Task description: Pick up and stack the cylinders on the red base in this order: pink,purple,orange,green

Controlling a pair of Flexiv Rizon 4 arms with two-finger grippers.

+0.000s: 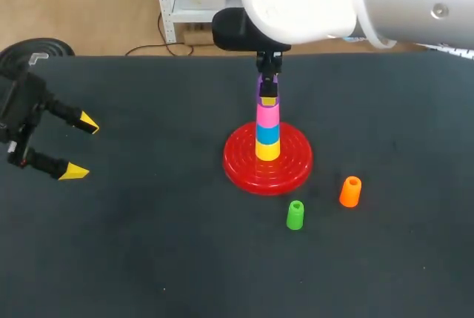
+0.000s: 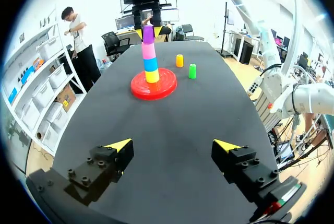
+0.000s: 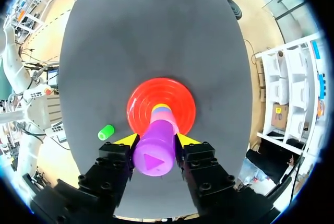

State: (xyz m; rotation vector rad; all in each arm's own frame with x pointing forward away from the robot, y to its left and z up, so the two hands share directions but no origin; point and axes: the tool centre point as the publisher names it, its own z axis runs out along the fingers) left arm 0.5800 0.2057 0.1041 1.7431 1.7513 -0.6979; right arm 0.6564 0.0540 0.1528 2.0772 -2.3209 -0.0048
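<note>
Right hand (image 3: 156, 140) apparently tight on purple cylinder (image 3: 153, 157)

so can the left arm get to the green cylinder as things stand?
Probably yes. The left gripper is open, with bare table between it and the green cylinder, which stands clear of the red base. The right gripper is over the base, shut on the purple cylinder, out of that path.
</note>
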